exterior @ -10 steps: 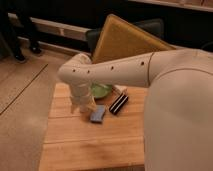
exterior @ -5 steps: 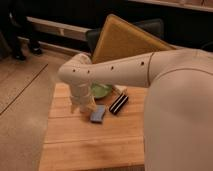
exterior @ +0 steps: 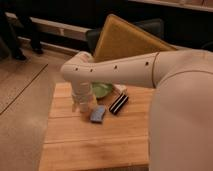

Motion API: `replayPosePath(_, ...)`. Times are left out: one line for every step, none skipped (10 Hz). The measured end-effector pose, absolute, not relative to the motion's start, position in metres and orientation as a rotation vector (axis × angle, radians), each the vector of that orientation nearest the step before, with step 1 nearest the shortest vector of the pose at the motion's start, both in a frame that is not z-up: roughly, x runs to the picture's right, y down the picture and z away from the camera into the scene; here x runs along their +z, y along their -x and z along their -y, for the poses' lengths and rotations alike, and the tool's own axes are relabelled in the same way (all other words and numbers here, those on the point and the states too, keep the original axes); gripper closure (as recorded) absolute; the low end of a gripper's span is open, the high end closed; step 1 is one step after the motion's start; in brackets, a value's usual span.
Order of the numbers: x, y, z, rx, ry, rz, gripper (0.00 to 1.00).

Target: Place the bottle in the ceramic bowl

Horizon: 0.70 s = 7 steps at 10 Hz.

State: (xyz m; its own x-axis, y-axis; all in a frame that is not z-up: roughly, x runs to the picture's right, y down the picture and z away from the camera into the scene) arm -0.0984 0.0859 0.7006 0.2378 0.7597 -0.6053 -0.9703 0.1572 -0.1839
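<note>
Here, gripper (exterior: 81, 106) over table (exterior: 75, 145), ceramic bowl (exterior: 103, 90) beside.

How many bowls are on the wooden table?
1. The green bowl sits near the table's far edge, partly behind the arm, with the gripper just left of it. The arm may hide others.
</note>
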Motion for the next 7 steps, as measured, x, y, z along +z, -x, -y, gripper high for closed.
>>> replayPosePath(0.698, 0.093, -0.081, 1.221, 0.621, -0.386, 0.35)
replayPosePath(0.693, 0.084, -0.076, 1.141, 0.641, -0.353, 0.35)
replayPosePath(0.684, 0.066, -0.068, 1.043, 0.668, -0.316, 0.35)
replayPosePath(0.679, 0.052, -0.064, 0.985, 0.685, -0.294, 0.35)
replayPosePath(0.674, 0.044, -0.060, 0.937, 0.697, -0.272, 0.35)
replayPosePath(0.669, 0.036, -0.057, 0.889, 0.709, -0.249, 0.35)
replayPosePath(0.665, 0.030, -0.055, 0.845, 0.719, -0.227, 0.35)
